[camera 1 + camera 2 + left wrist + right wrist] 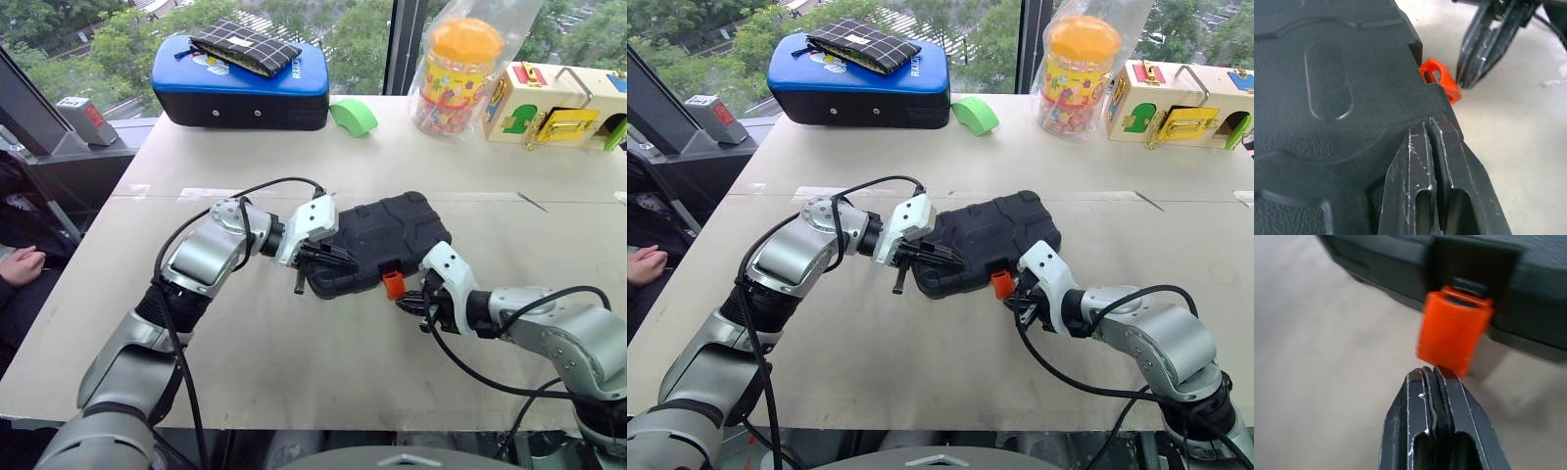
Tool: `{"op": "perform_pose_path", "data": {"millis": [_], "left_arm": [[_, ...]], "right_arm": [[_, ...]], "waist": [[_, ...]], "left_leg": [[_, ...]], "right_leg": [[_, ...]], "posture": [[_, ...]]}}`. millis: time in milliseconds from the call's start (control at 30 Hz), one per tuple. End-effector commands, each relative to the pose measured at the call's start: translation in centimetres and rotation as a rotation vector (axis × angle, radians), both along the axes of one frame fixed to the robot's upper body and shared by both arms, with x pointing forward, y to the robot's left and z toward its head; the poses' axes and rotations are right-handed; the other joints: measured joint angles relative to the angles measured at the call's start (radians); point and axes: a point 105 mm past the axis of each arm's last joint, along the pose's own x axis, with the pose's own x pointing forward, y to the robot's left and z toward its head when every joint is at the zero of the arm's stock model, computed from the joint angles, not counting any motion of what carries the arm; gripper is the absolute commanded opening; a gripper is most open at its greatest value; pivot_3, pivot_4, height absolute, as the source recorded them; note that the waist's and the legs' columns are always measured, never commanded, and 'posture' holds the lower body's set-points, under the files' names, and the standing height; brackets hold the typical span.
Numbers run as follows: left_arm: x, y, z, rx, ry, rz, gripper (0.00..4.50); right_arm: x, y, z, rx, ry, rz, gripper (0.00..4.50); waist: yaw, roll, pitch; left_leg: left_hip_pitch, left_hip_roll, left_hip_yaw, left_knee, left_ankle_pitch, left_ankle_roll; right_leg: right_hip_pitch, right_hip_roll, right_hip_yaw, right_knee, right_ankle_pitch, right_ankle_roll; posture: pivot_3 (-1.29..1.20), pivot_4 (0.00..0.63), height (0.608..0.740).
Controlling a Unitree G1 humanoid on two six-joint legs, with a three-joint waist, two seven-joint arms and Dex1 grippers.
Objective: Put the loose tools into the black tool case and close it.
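The black tool case [382, 235] lies in the middle of the table with its lid down. Its orange latch [393, 285] hangs loose off the front edge. My left gripper [338, 259] is shut and rests its fingertips on the lid near the case's front left corner, as the left wrist view shows [1430, 127]. My right gripper [409, 302] is shut with nothing in it, just in front and to the right of the latch. In the right wrist view its tips [1432, 374] sit at the lower edge of the latch [1452, 330]; I cannot tell if they touch. The loose tools are out of view.
A blue-topped soft case [240, 83] with a checked pouch on it stands at the back left. A green object [353, 116], an orange-lidded jar [460, 69] and a wooden latch box [558, 108] line the back. A person's hand [20, 264] rests beyond the table's left edge.
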Motion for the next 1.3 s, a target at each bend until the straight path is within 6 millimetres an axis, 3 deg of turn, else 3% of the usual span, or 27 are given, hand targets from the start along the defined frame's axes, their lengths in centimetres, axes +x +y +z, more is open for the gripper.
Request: {"op": "perform_pose_path", "data": {"millis": [33,633,1300], "left_arm": [[0.2,0.5,-1.7,0.053,0.021,0.034,0.11],[0.5,0.4,-3.3,0.069,0.012,0.103,0.11],[0.2,0.4,-4.1,0.079,0.029,0.114,0.11]], "right_arm": [[0.1,0.4,0.2,0.009,-0.032,-0.014,0.00],[0.9,0.8,-1.5,0.016,-0.026,-0.084,0.00],[1.9,1.5,1.6,0.172,-0.185,-0.118,0.00]], "waist": [[0.000,0.000,0.000],[0.003,-0.001,-0.002],[0.002,-0.001,-0.003]], "left_leg": [[0.000,0.000,0.000,0.000,0.000,0.000],[0.002,-0.001,0.000,0.005,0.000,0.000],[0.003,-0.001,0.000,0.006,0.000,0.000]], "right_leg": [[0.000,0.000,0.000,0.000,0.000,0.000],[0.002,0.000,0.001,0.008,0.000,0.000],[0.002,0.000,0.001,0.009,0.000,0.000]], "posture": [[0.00,0.150,0.740],[0.00,0.150,0.740],[0.00,0.150,0.740]]}}
